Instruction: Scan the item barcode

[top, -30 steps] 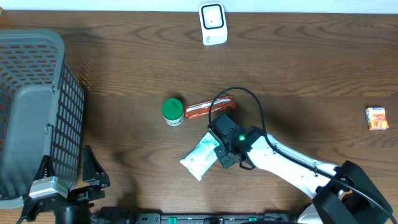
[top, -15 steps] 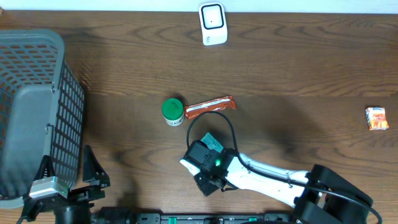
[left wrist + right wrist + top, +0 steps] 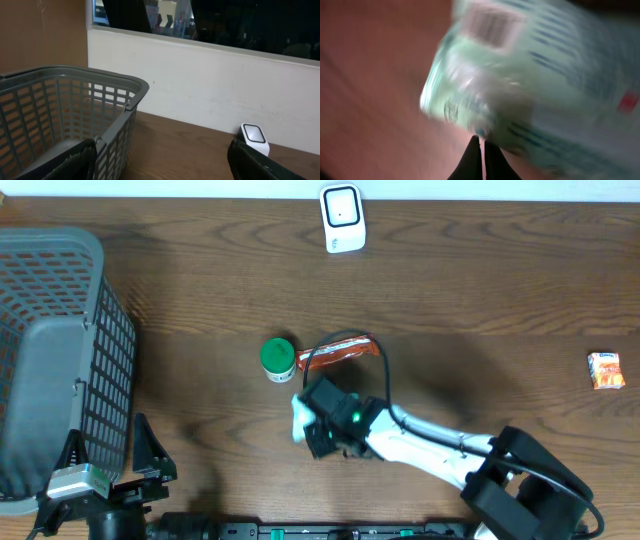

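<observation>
Right claw (image 3: pixel 480 150) is pinched shut, tips at the pack (image 3: pixel 520 85); you cannot tell whether any film is caught. The pack lies near the table's (image 3: pixel 500 290) front edge, mid-width. It looks light, soft and slick, so grip an end seam and keep the barcode (image 3: pixel 492 25) clear. Left claw (image 3: pixel 165 162) stands wide, empty.

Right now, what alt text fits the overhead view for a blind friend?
From above, the right gripper, shut, is at a white-and-green packet mid-table, near a green-lidded jar and a red snack bar. A grey basket stands far left; a white scanner sits at the far edge.
</observation>
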